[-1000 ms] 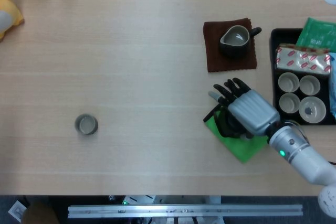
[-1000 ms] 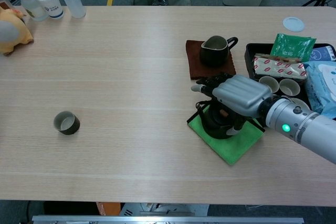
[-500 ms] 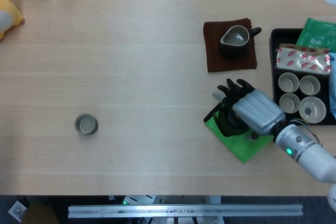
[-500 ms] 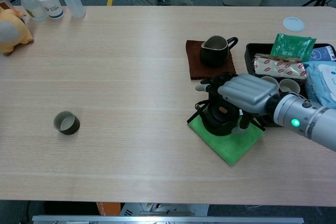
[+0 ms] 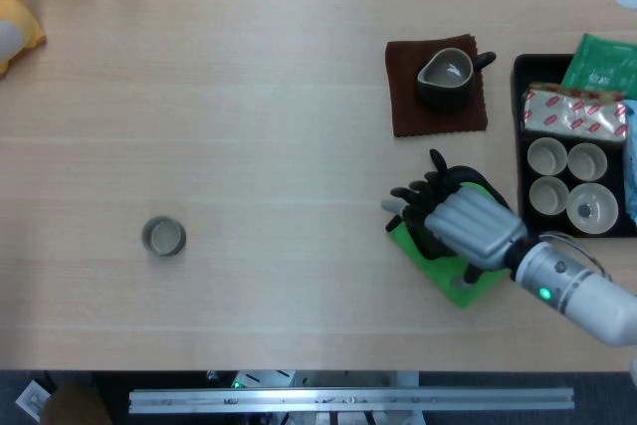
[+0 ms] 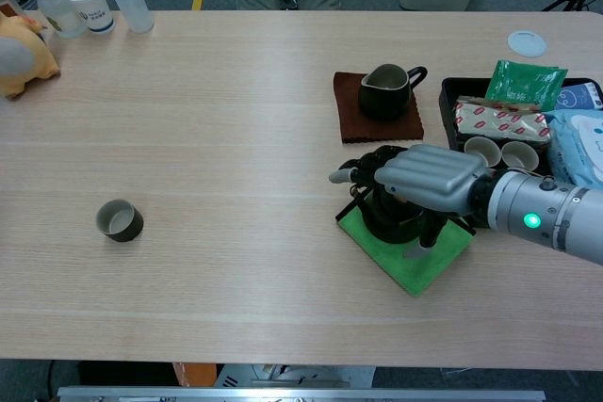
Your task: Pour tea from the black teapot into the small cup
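The right hand [image 6: 419, 181] is hovering right over the black teapot [image 6: 391, 220], fingers spread and draped above it. I can't tell if it's actually gripping yet. The pot is sitting under the palm on a green mat [image 6: 415, 256], probably to protect the table. The small cup [image 6: 119, 220] is sitting well off beyond the fingertips, so a long carry is looming.

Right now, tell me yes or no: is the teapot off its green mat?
No: in the chest view the teapot sits on the green mat, with the right hand over it.
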Robot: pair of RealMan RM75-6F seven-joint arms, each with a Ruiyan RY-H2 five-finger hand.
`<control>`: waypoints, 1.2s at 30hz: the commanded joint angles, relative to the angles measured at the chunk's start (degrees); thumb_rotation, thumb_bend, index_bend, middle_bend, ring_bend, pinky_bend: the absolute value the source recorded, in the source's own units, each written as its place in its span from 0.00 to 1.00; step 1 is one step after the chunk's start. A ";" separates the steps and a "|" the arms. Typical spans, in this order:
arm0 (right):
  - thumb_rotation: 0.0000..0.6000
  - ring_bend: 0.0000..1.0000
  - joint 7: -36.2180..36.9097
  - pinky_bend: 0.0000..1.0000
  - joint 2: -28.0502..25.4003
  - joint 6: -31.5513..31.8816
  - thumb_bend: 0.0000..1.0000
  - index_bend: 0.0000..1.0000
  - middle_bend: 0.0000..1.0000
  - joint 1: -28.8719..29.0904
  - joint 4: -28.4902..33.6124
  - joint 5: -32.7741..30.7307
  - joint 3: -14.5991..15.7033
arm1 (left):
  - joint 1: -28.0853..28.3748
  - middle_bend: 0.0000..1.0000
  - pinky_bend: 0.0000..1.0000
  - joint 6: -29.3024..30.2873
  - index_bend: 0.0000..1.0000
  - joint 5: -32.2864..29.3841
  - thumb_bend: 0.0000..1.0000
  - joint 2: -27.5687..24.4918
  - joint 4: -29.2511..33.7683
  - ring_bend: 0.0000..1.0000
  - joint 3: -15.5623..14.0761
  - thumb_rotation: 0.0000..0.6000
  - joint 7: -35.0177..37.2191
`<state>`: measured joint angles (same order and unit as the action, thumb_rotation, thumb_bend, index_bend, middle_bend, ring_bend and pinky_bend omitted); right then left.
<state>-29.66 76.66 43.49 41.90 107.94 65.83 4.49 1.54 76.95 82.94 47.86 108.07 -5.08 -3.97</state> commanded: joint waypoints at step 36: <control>1.00 0.29 20.37 0.00 -7.15 -4.15 0.00 0.00 0.20 0.04 -0.15 18.70 4.34 | 0.54 0.28 0.21 -0.94 0.23 -0.34 0.28 -0.19 1.32 0.28 -0.08 1.00 -1.53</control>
<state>-9.58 69.78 39.32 42.05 107.84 84.23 8.61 2.08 76.01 82.60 47.67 109.39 -5.16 -5.50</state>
